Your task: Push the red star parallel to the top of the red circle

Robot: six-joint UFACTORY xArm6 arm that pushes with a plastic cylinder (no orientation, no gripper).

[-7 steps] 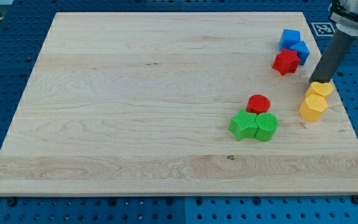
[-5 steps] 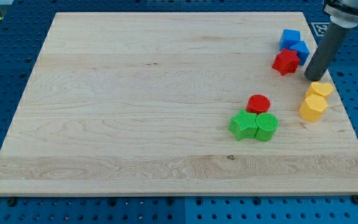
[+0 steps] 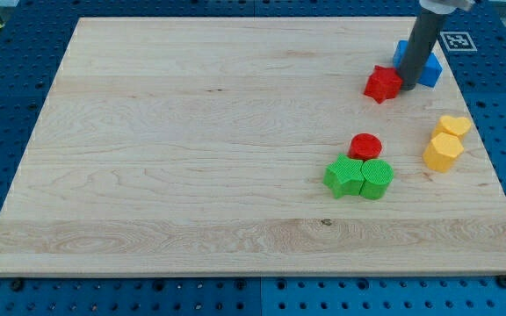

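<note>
- My tip (image 3: 407, 85) touches the red star's (image 3: 381, 83) right side, upper right of frame (no pincer fitted, a bare rod).
- Blue blocks (image 3: 427, 67) sit partly behind the rod.
- Red circle (image 3: 365, 146) lies below the star, touching the green blocks (image 3: 358, 177).
- Yellow blocks (image 3: 446, 140) at right.

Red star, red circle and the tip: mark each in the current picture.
red star (image 3: 381, 84), camera view, centre of its top face.
red circle (image 3: 365, 145), camera view, middle of its top face.
my tip (image 3: 408, 85), camera view, rod's very end.
</note>
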